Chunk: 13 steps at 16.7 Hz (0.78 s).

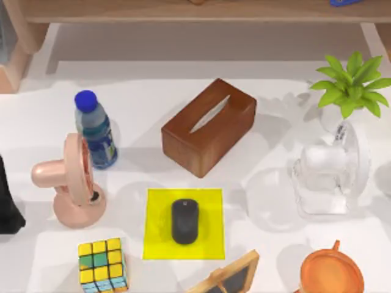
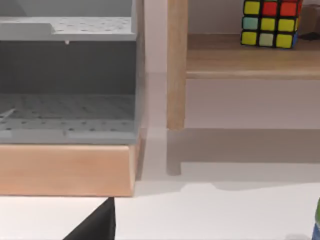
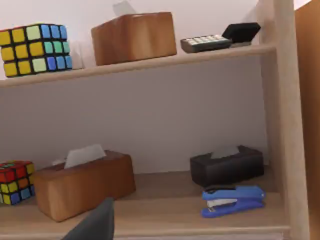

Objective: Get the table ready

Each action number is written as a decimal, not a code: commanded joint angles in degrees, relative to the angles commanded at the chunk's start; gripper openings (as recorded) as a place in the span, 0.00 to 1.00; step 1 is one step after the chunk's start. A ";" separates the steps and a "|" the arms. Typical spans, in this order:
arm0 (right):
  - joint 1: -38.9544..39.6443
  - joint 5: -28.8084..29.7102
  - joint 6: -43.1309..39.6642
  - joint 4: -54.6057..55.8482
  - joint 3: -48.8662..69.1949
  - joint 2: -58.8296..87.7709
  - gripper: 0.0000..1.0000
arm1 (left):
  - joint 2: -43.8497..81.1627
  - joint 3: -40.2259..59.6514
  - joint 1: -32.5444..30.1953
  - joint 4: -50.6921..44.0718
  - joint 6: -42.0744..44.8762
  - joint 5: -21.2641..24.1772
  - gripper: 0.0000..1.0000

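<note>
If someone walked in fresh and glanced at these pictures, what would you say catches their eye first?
Most likely the bright yellow mat near the table's front centre, with a black mouse lying on it. Just behind it sits a brown wooden tissue box, angled, and a leafy green plant stands at the far right. In the right wrist view, shelves hold cubes, tissue boxes and a blue stapler.

Matte black left arm (image 1: 7, 204), angular dark finger (image 2: 97, 225), grey wedge-shaped finger (image 3: 95, 222)
</note>
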 joint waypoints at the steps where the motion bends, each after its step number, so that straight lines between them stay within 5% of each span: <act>1: -2.95 -0.93 -1.58 0.38 -4.51 -0.87 1.00 | 0.00 0.00 0.00 0.00 0.00 0.00 1.00; 6: -12.47 -4.16 -6.60 1.54 -18.50 -3.85 1.00 | 0.00 0.00 0.00 0.00 0.00 0.00 1.00; 13: -13.27 -4.47 -7.02 1.64 -19.65 -4.13 1.00 | 0.00 0.00 0.00 0.00 0.00 0.00 1.00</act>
